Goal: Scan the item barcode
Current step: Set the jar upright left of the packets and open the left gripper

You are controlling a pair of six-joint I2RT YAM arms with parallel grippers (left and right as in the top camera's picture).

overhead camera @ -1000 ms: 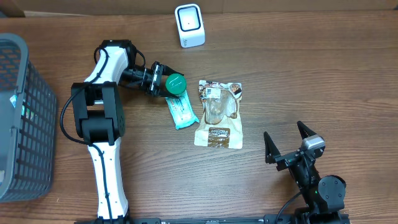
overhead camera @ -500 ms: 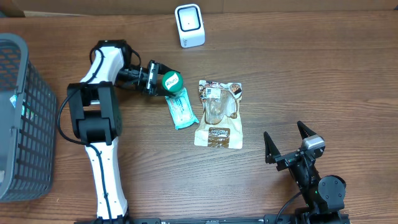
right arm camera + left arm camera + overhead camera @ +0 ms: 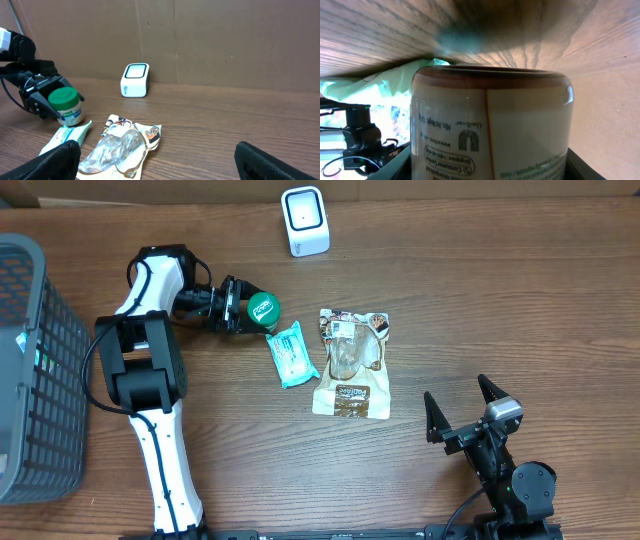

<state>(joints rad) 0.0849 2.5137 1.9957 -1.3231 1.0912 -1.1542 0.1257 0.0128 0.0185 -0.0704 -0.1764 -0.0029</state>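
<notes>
Standing close to upright, the jar (image 3: 262, 307) has its long axis near vertical and its green lid (image 3: 263, 306) facing up, so the overhead camera meets the lid as a full circle with white lettering. The left gripper (image 3: 240, 305) is clamped on the jar's sides from the left, jaws part closed around its body, at the back left of the table (image 3: 480, 290), just left of the teal packet (image 3: 291, 352) and well short of the white scanner (image 3: 304, 220) at the rear edge. From above, the lid hides most of the jar's body. The right wrist camera supplies it: white wall, printed label, lid on top, tilted slightly. The left wrist camera fills with the label at close range, its print upside down in that picture, with a brown rim at the jar's base and a dark shadow on the wood beyond. A barcode cannot be made out in any view, and whether the base touches the table or hangs just above it is unclear. The left fingers show there only as dark slivers in the bottom corners. The right gripper (image 3: 456, 392) sits at the front right with its 2 fingers (image 3: 55, 160) spread wide and nothing between them. A clear snack pouch (image 3: 352, 362) lies beside the packet, and a dark mesh basket (image 3: 30, 360) is cut off by the left edge.
</notes>
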